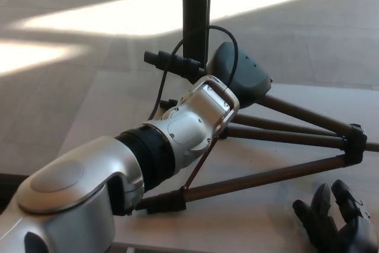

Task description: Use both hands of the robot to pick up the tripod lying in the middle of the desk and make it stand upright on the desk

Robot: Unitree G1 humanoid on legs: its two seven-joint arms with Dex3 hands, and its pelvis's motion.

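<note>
The robot's left hand (240,75), a dark rounded form at the end of a silver and black forearm (177,131), reached in from the lower left and lay over the far leg of the tripod (284,134), near its foot. Whether that hand had closed on the tripod could not be told from the head view, since the wrist and the back of the hand hid its underside. A black cable (172,57) looped from the wrist up over the hand. The right hand (334,220) rested at the lower right corner, palm up and released, its thick fingers spread and grasping nothing, just beside the nearest tripod leg but apart from it. The tripod lay on its side in the middle of the pale table (260,211), its brown legs fanned out toward the left, with black collars near the right edge and one black foot (160,202) pointing toward the table's near edge. A dark vertical post (195,10) rose behind the left hand. Beyond the table, bands of sunlight crossed the grey floor (71,39).
</note>
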